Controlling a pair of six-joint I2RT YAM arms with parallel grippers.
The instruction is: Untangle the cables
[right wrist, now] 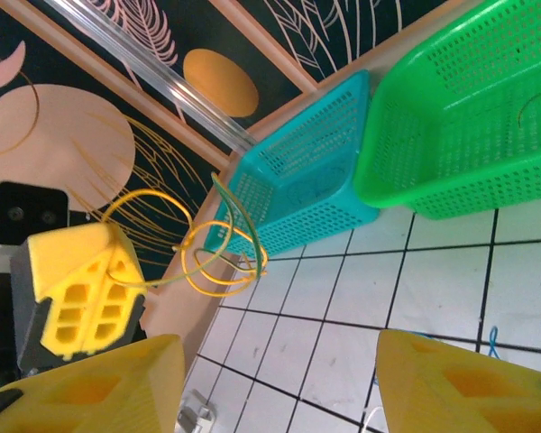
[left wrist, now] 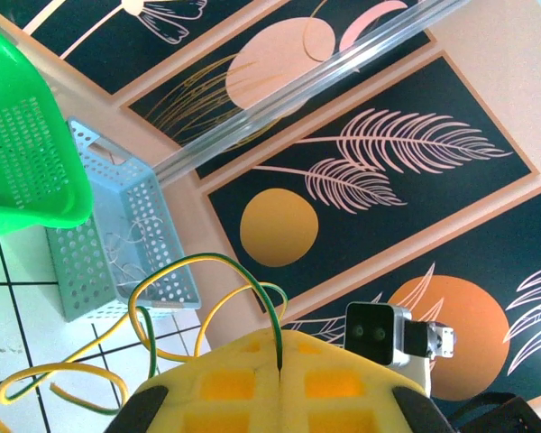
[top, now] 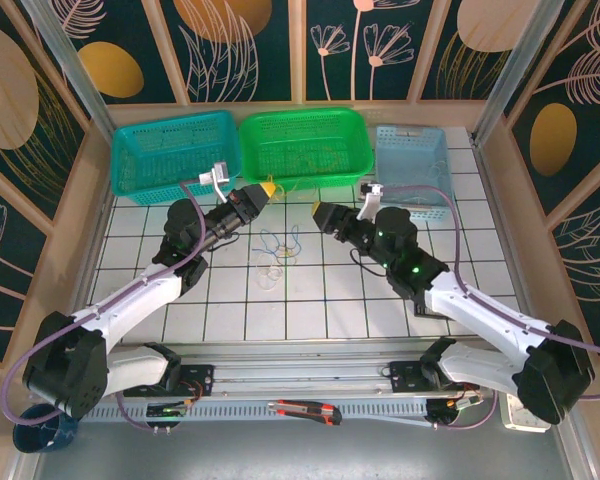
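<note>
Cables (top: 278,252) lay bunched on the counter (top: 380,300) between my arms while my left tool (left wrist: 279,359), clamped on one yellow-green wire (left wrist: 212,260), held it up near the green basket (top: 300,114) and my right tool (right wrist: 279,379) gaped beside; separating seemed underway, next needing a clean carry-off.

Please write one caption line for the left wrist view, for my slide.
Left gripper shut on a looping yellow-green cable, pale blue basket and green basket behind.

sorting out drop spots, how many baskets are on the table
3, in a row along the far edge: teal basket on the left, green basket in the middle, pale blue basket on the right. None seems hidden.
</note>
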